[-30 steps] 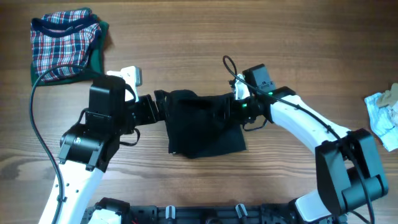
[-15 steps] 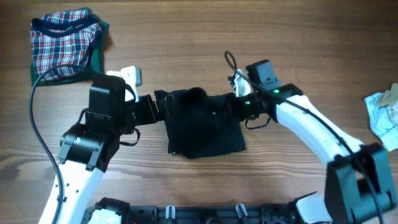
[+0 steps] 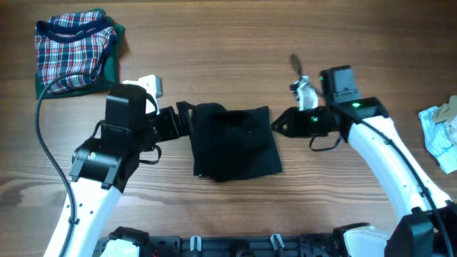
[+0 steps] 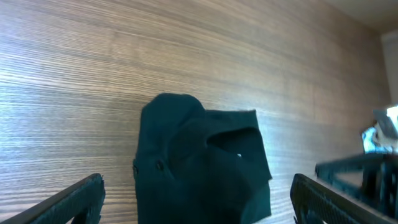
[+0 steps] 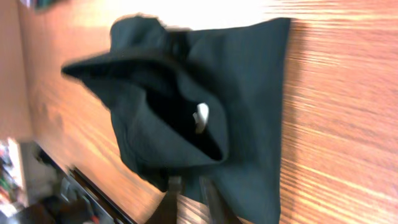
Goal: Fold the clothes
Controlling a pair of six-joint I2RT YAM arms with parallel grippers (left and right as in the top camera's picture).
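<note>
A black garment (image 3: 235, 143) lies folded in a rough square at the table's middle; it also shows in the left wrist view (image 4: 199, 162) and the right wrist view (image 5: 186, 106). My left gripper (image 3: 183, 120) is at its left edge, jaws wide open (image 4: 199, 205) and empty, above the cloth. My right gripper (image 3: 278, 126) is just off the garment's right edge, apart from it, fingers close together (image 5: 191, 199) and empty. A small white tag (image 5: 201, 118) shows inside a fold.
A folded plaid garment (image 3: 71, 53) lies at the far left corner. A crumpled light cloth (image 3: 443, 132) lies at the right edge. Bare wood table (image 3: 343, 43) surrounds the black garment. A black cable (image 3: 43, 143) runs down the left side.
My right gripper has let go of the black garment's upper right part and pulled back to the right. The garment's top now lies flatter. The left arm has barely moved.
</note>
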